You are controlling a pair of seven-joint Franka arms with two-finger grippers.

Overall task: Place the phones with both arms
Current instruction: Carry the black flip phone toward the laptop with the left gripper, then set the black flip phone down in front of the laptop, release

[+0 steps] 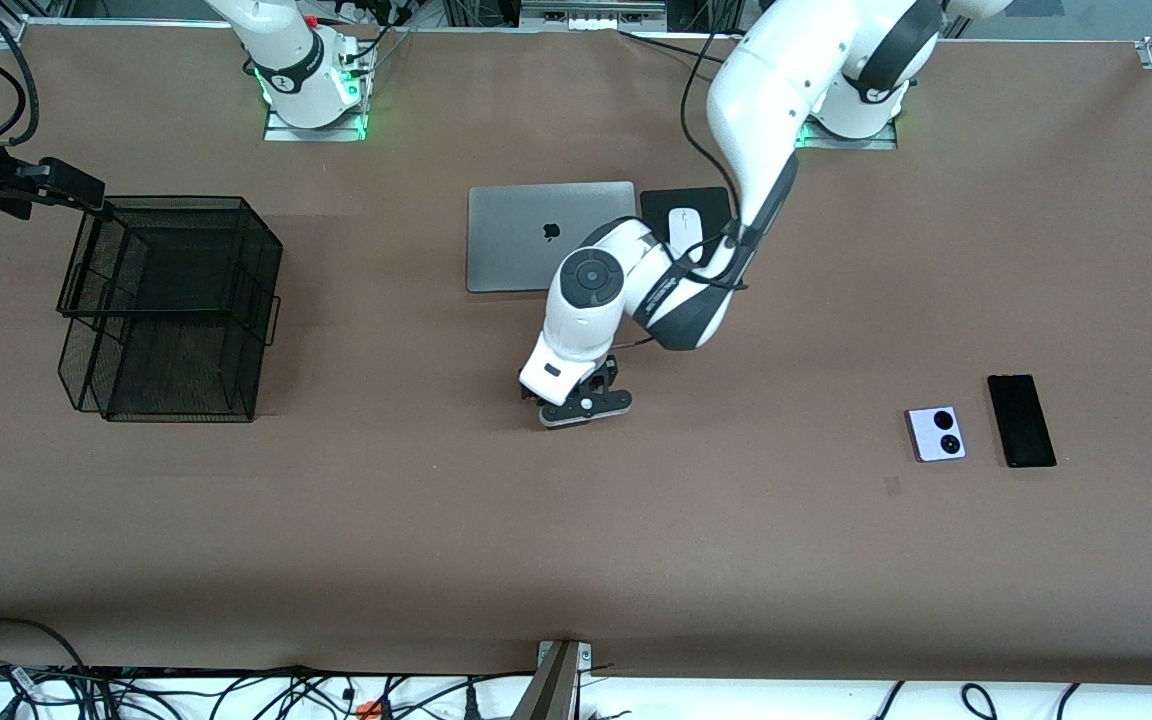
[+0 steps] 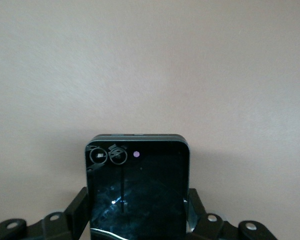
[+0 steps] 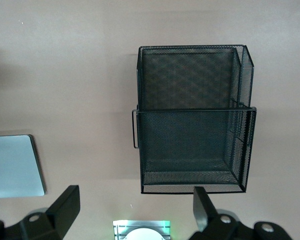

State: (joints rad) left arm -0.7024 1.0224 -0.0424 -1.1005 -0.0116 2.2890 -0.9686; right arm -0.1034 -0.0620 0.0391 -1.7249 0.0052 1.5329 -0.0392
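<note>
My left gripper [image 1: 586, 405] hung over mid-tabletop [image 1: 736, 560], jaws clamped on the black flip phone [image 2: 137, 187]. Best to keep it level on the way down and release low. My right gripper [image 3: 132, 212] waited, jaws wide, over the mesh basket [image 3: 192, 120].

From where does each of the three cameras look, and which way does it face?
Front view: high across the table, facing both arms' bases; left gripper over bare table.
Left wrist view: looks down at the black flip phone clamped in its fingers.
Right wrist view: above the mesh basket, open fingers showing; shares basket and laptop with front.
</note>
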